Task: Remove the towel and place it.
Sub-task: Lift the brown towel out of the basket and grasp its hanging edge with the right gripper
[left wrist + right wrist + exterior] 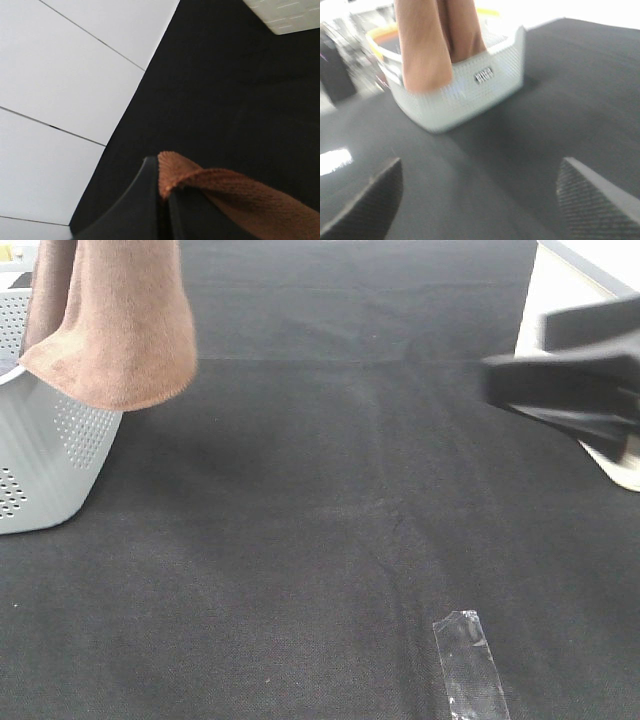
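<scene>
we see the left gripper [164,192] with jaws pinched on the towel [110,330] hem; it hangs limp, likely light, floppy. right gripper [480,200] jaws gape, empty.

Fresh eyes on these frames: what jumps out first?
The brown towel hangs at the upper left of the high view, pinched by the left gripper, its lower end at the rim of the grey basket. The right gripper is a blurred dark shape at the right edge, open and empty. A strip of clear tape lies on the black table near the bottom.
</scene>
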Controlling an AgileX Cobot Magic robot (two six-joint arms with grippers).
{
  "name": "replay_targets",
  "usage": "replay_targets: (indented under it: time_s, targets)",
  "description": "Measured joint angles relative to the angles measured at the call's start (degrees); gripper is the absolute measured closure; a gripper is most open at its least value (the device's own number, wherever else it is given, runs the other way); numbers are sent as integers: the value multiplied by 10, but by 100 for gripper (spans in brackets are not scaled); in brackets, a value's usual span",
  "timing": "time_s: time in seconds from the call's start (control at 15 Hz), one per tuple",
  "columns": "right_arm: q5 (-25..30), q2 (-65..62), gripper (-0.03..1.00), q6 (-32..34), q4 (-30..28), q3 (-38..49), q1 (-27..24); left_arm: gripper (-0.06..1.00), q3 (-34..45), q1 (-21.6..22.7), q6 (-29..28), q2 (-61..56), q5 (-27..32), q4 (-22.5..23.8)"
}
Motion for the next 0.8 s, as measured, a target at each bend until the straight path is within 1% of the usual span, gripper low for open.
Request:
replay_targets:
  time_s: [0.07,0.13,0.2,0.27,0.47,0.6,0.67,0.8]
  targets:
    - [33,45,13,-55,56,-2,0,94,0,0,6,0,1,-21]
    - [66,89,13,-92,80,-11,1,94,0,0,12,0,1,-40]
    - [92,136,13,-112,91,-31,14,94,0,0,13,0,1,-50]
    - [96,175,12,-120,93,-54,36,94,0,0,14,0,1,-59]
    - [96,284,13,-129,96,-165,129,94,0,0,17,0,1,-78]
    - [101,340,13,-115,97,-230,164,94,0,0,17,0,1,-80]
    - [102,352,13,-112,96,-245,172,94,0,0,17,0,1,-80]
    - [105,390,12,-100,77,-292,212,94,0,0,17,0,1,-80]
